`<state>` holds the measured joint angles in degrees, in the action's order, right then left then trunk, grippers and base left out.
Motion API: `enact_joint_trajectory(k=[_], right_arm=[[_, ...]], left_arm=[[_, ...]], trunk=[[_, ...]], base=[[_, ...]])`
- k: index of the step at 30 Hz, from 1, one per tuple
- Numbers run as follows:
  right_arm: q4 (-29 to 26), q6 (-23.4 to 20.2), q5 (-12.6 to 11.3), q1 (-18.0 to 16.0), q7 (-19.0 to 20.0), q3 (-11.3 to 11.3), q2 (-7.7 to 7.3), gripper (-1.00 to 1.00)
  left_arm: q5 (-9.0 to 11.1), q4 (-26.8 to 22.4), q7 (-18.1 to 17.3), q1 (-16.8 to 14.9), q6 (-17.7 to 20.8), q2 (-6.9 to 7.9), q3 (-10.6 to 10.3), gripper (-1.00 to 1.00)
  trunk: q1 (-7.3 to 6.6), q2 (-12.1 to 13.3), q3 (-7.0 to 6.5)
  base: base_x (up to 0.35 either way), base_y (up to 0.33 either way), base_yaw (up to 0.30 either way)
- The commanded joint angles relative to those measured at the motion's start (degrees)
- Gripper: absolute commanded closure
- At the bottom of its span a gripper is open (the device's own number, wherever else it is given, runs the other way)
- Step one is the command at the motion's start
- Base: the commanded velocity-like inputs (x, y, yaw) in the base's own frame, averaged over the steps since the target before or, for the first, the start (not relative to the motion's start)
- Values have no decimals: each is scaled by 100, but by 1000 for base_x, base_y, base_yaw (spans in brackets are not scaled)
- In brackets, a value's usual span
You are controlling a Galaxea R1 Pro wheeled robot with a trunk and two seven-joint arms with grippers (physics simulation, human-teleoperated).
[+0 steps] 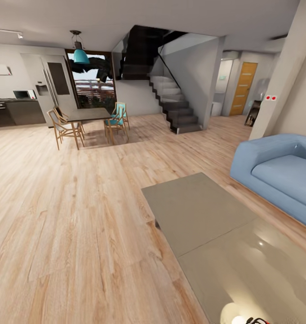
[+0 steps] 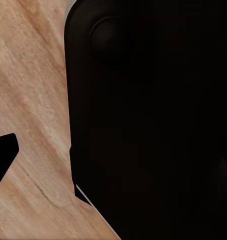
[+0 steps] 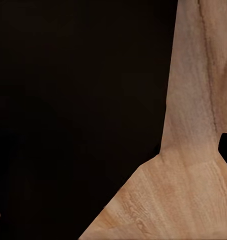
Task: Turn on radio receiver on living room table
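At my head camera's lower edge, a sliver of the red radio receiver (image 1: 257, 321) peeks up from the near end of the glossy grey table (image 1: 202, 216). Beyond the table's right edge sits the blue sofa (image 1: 278, 173); light wood floor (image 1: 72, 202) runs on to the dining table (image 1: 87, 115) with chairs, then the dark staircase (image 1: 175, 108). Both wrist cameras show black housing over floorboards; I cannot tell either claw's state.
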<state>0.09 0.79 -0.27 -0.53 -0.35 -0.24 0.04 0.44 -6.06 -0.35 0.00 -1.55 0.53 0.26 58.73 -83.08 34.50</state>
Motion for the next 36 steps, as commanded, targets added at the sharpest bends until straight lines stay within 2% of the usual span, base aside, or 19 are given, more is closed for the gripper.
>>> enact_joint_trajectory(k=[1, 36], right_arm=[[0, 0, -4, 0, 0, -2, 1, -100], [0, 0, 0, 0, 0, -11, 3, -100]], left_arm=[[0, 0, 0, 0, -1, 0, 0, -100], [0, 0, 14, 0, 5, -9, 0, -100]], trunk=[[0, 0, 0], [0, 0, 0]], base=[[0, 0, -196], [0, 0, -272]])
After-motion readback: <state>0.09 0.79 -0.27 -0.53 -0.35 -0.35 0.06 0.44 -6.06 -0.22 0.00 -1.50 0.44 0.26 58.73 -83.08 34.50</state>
